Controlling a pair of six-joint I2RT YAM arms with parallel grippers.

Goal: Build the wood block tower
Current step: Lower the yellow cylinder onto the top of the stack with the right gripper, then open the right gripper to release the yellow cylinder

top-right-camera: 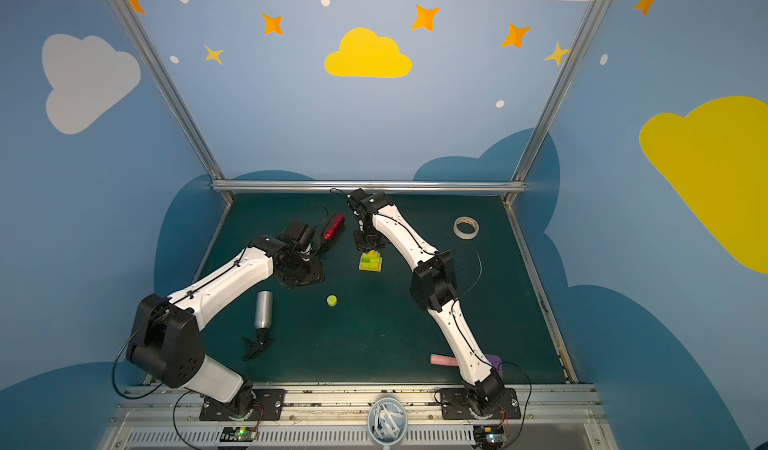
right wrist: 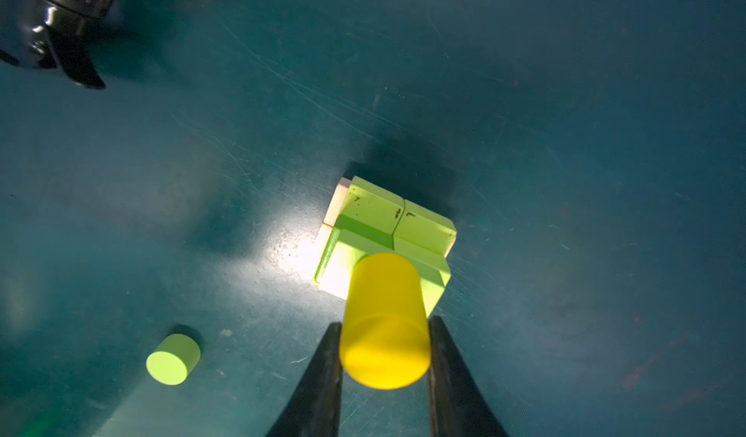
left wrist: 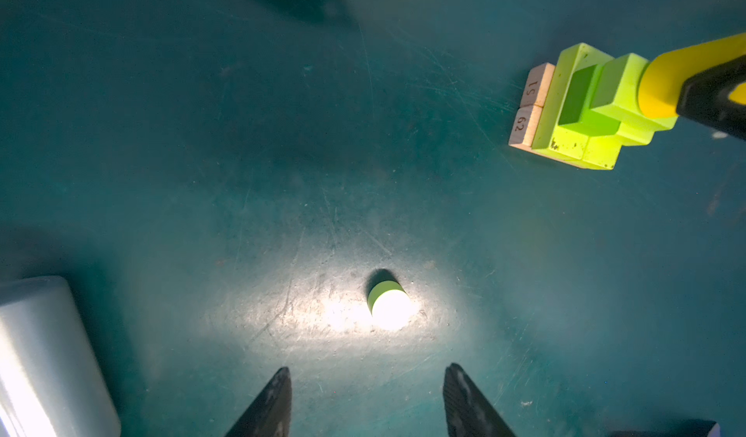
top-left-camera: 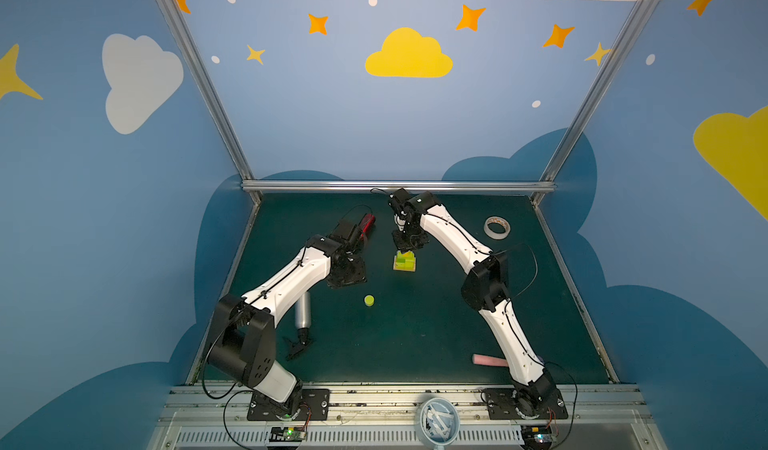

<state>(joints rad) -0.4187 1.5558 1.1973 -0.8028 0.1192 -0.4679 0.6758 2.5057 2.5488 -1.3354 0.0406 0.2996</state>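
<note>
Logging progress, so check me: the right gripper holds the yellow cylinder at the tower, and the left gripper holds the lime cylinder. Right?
Not quite. The left gripper is open and empty; the lime cylinder stands alone on the mat, as the left wrist view shows.

One tower (top-left-camera: 404,261): two tan bars (left wrist: 524,126) at its base, two lime bars (right wrist: 371,209) side by side on them, and further lime blocks (left wrist: 617,88) above, number unclear. One yellow cylinder (right wrist: 383,322) at the tower's top, one lime cylinder (top-left-camera: 369,300) in front of the tower. Around the tower: one tape roll (top-left-camera: 497,236), one red tool (top-right-camera: 333,227), one silver bottle (top-right-camera: 263,308), one pink-handled tool (top-right-camera: 444,360)
</note>
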